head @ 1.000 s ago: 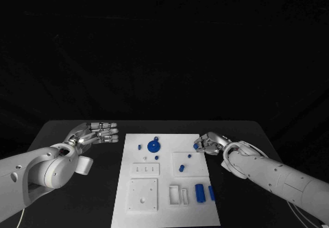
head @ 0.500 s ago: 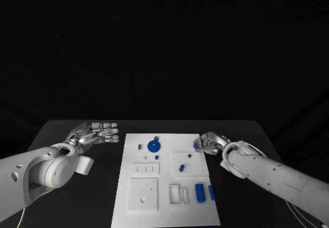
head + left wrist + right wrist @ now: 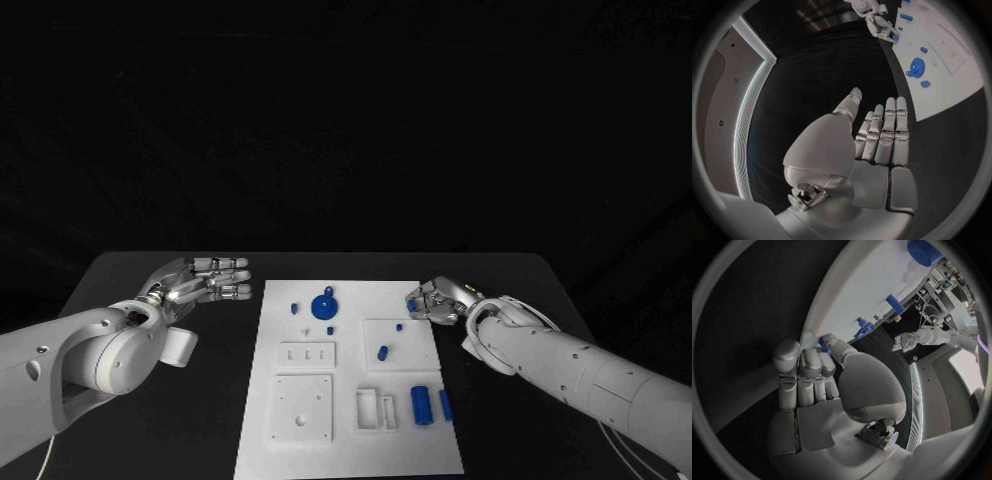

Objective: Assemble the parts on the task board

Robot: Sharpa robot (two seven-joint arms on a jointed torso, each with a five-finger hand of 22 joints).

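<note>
Black tabletop [image 3: 188, 420] carries the board [image 3: 346, 440]. Right hand [image 3: 437, 300] fingers [image 3: 799, 365] pinch a small blue part [image 3: 824, 344] at the board's right edge; a loose pinch could drop it. Left hand [image 3: 199, 280] hovers beside the board, fingers straight, apart, holding nothing.

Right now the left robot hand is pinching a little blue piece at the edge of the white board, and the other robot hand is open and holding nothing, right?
Not quite: the sides are swapped. In the head view, the right robot hand pinches the small blue part at the task board's edge; the right wrist view shows it between the fingertips. The left robot hand is open, holding nothing.
</note>
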